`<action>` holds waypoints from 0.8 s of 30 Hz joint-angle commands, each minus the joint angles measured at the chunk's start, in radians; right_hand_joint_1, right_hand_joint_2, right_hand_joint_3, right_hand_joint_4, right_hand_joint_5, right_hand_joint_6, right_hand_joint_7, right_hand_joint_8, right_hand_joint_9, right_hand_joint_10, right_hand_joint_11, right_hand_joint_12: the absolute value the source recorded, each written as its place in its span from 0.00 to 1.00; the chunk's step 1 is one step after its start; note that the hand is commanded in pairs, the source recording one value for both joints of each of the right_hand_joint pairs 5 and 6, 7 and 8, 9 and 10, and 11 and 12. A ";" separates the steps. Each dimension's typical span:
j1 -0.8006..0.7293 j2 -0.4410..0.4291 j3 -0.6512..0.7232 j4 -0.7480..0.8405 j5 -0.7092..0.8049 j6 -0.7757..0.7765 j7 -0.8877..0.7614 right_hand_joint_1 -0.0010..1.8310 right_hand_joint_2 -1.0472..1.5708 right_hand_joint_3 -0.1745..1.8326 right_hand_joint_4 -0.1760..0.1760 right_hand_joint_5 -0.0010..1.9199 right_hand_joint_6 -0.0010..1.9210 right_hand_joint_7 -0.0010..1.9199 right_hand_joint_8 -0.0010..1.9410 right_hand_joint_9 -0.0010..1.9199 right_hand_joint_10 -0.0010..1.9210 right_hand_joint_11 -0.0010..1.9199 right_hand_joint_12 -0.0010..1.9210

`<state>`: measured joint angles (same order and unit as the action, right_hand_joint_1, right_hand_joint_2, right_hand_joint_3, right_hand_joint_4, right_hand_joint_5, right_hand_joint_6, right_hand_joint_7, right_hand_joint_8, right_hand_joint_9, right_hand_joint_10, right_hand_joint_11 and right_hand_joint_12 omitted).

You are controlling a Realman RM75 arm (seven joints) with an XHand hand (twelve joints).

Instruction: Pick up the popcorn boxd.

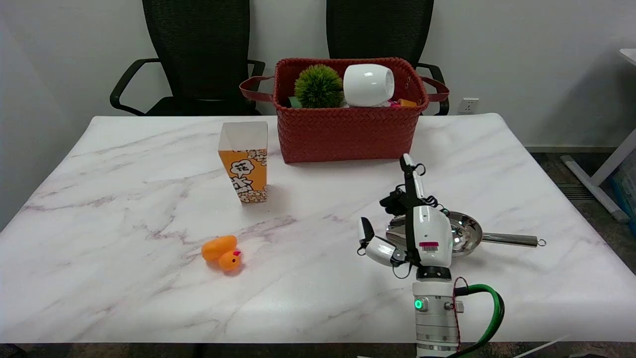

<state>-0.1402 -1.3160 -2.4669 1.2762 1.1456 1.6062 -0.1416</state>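
Popcorn box [243, 162]: orange and white, upright on the marble table [124, 189], just left of the red woven basket [348, 132], untouched. Basket holds a green spiky ball [318, 86] and a white cup [368, 85] lying on its side. Orange toy duck [222, 252]: near the front, tipped over. Right hand [410, 228]: well right of the box, fingers spread, holding nothing, above a steel ladle [472, 237].

Place: an office or meeting room.
Seating: two black mesh office chairs [198, 54] with armrests, pushed in at the far side of the surface.
Surface: a marble-patterned white table [124, 199].
Walls: plain white, with a wall socket [468, 105] low at the far right.
Right edge: the white leg of another desk [603, 174], on grey carpet.
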 commanded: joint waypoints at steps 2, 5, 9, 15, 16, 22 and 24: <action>-0.008 -0.003 0.023 -0.030 0.049 0.007 0.155 0.59 0.63 0.49 0.50 0.08 0.08 0.46 0.46 0.48 0.48 0.45 0.45; -0.007 -0.003 0.026 -0.016 0.040 0.007 0.155 0.59 0.63 0.49 0.50 0.08 0.08 0.46 0.46 0.48 0.48 0.45 0.45; -0.002 -0.003 0.033 -0.008 0.027 -0.006 0.155 0.59 0.64 0.50 0.50 0.09 0.09 0.46 0.46 0.48 0.48 0.45 0.45; 0.000 -0.005 0.049 0.031 0.028 -0.062 0.155 0.59 0.64 0.50 0.50 0.09 0.09 0.47 0.46 0.48 0.48 0.45 0.45; 0.000 -0.005 0.051 0.043 0.032 -0.079 0.155 0.59 0.64 0.50 0.50 0.09 0.09 0.47 0.46 0.48 0.48 0.45 0.45; 0.000 -0.003 0.063 0.094 0.061 -0.170 0.155 0.62 0.57 0.53 0.50 0.05 0.05 0.41 0.41 0.40 0.40 0.41 0.41; 0.000 -0.002 0.063 0.096 0.081 -0.192 0.155 0.63 0.56 0.53 0.50 0.04 0.04 0.36 0.36 0.35 0.35 0.37 0.37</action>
<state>-0.1423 -1.3191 -2.4311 1.2928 1.1732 1.5615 -0.0085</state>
